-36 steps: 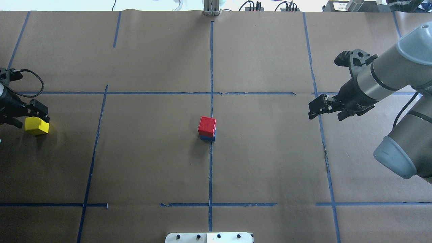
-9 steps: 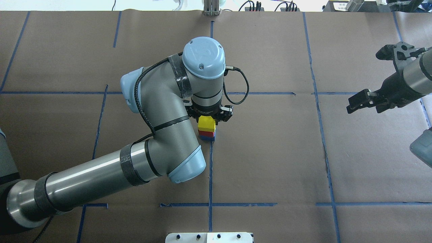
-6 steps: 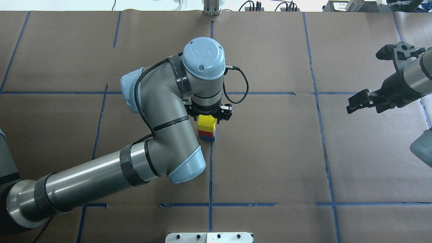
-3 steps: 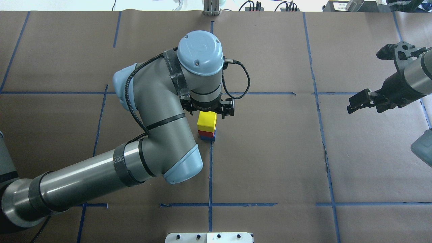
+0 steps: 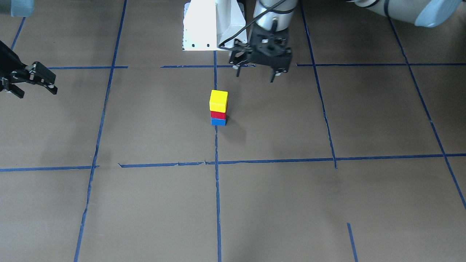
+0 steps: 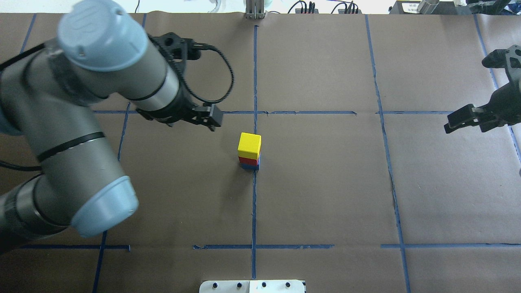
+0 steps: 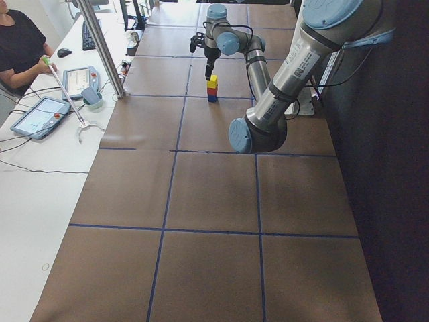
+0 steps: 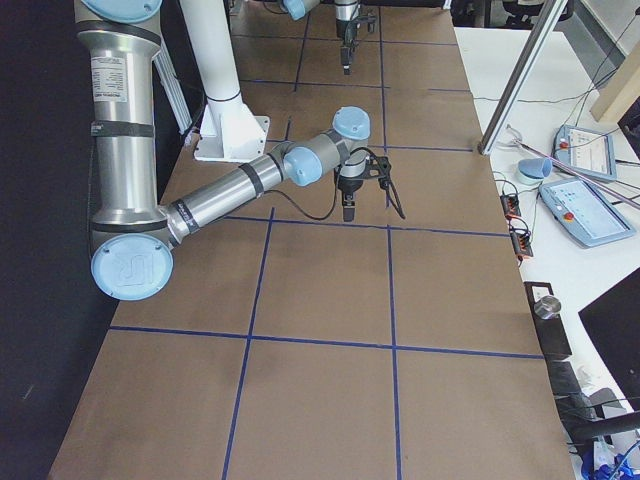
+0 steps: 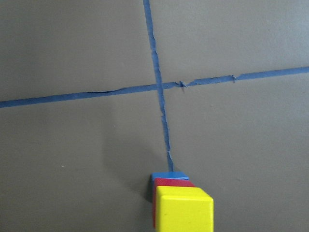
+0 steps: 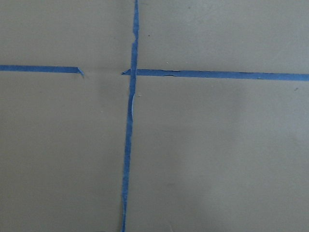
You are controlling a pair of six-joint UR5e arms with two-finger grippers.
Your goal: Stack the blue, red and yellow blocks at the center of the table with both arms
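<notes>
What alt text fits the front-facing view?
A yellow block sits on a red block on a blue block, free-standing at the centre of the brown-paper table on a blue tape line. The left tool hangs open and empty above it and to the right; the right tool sits open at the view's left edge.

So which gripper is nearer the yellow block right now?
Left. The left gripper hangs open close beside the yellow block, not touching it; the right gripper is far off to the robot's right.
</notes>
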